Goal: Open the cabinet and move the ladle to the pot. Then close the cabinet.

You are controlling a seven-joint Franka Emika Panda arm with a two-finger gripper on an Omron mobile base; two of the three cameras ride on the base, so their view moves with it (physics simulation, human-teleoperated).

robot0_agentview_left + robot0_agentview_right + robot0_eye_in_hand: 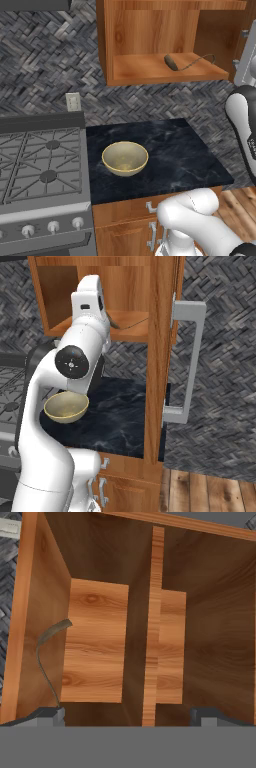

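Left base view showed the cabinet (165,40) hanging open on the patterned wall, its plain wood shelf bare but for the ladle (172,62), which lay near the right end of the shelf with the dark scoop toward the middle and the thin wire handle arcing off to the right. Below it, on the black counter (190,155), a yellowish bowl (125,158) sat near the stove (42,170), whose grates and knobs took up the lower left. White arm links (200,215) rose at the lower right and along the right edge. Right base view caught the door (159,356) swung out edge-on toward the camera, its long silver bar handle (192,361) on the right face. The arm (75,366) stood upright in front of the cabinet, reaching up to shelf level, and hid the middle of the shelf; a short bit of the ladle's handle (114,323) showed just past it. The bowl (66,407) sat partly behind the arm's elbow on the counter (125,416). Hand view looked into the cabinet's interior (100,642), with a shelf edge (154,637) running across it; the ladle's handle (46,652) curved along the left side just above the left fingertip, and the gripper (127,716) stood wide open with nothing between its tips.
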